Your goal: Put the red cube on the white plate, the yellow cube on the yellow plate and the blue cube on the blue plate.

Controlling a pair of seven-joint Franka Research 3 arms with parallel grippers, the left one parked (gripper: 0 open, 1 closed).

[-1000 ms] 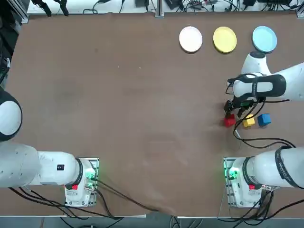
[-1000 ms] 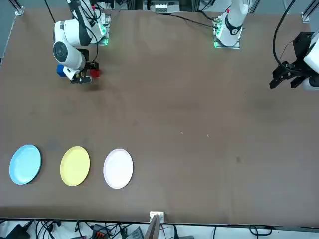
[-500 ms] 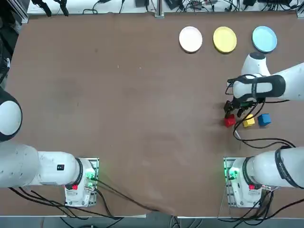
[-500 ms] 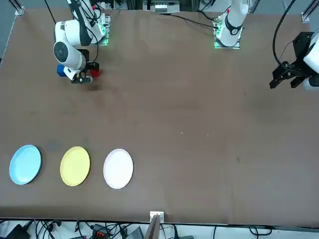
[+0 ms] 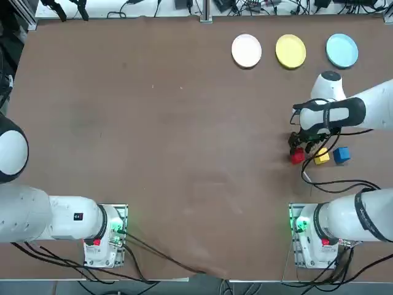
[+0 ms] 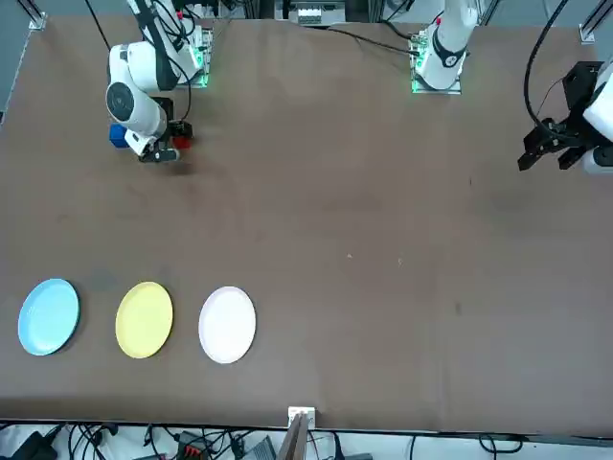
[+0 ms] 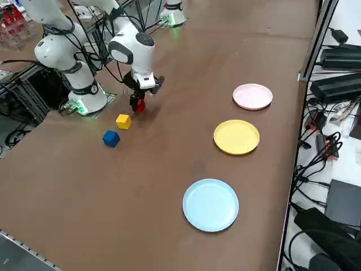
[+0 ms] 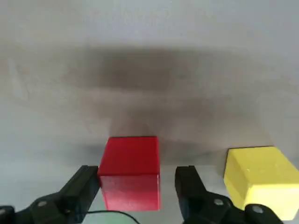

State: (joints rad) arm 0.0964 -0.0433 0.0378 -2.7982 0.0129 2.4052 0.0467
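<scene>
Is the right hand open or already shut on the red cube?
Open. In the wrist view the right hand straddles the red cube, with a visible gap between the cube and only the right finger.

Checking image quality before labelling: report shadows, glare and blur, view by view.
Right wrist view: a broad soft shadow lies on the table beyond the red cube; the open tool straddles it, slightly soft-focused. Top view: even light, no glare on the white plate.
</scene>
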